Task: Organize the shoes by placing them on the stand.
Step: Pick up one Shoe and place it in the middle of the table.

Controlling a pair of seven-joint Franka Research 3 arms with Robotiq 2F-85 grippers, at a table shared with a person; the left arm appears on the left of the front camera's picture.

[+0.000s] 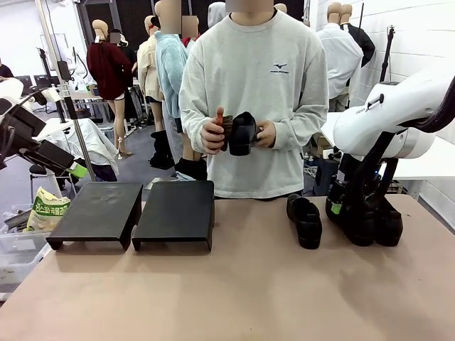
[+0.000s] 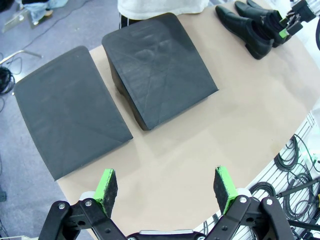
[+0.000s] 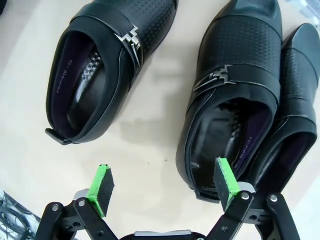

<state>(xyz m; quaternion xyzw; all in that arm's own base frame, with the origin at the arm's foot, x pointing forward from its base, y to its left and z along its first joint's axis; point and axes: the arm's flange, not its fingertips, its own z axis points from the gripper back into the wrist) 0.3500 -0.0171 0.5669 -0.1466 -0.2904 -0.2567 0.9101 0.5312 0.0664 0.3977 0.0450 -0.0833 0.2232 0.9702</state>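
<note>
Two matte black stands [image 1: 96, 212] [image 1: 175, 210] sit side by side at the table's left, also in the left wrist view [image 2: 67, 125] [image 2: 160, 70]. One black shoe [image 1: 304, 220] lies right of centre. Two more shoes [image 1: 387, 226] lie under my right gripper [image 3: 162, 185], which hangs open just above them. Its right pad [image 3: 225, 181] is at the heel of the middle shoe [image 3: 235, 95], with another shoe [image 3: 100, 70] to the left and a third [image 3: 295, 115] at the right. The person holds a fourth shoe [image 1: 240, 133] in one hand and a brush in the other. My left gripper [image 2: 165, 189] is open, high above the table edge.
The person stands at the far side, behind the middle of the table [image 1: 234, 284]. A clear bin with a bag [image 1: 46, 209] sits off the table's left edge. Cables [image 2: 295, 165] hang beside the table. Bare tabletop stretches in front of the stands.
</note>
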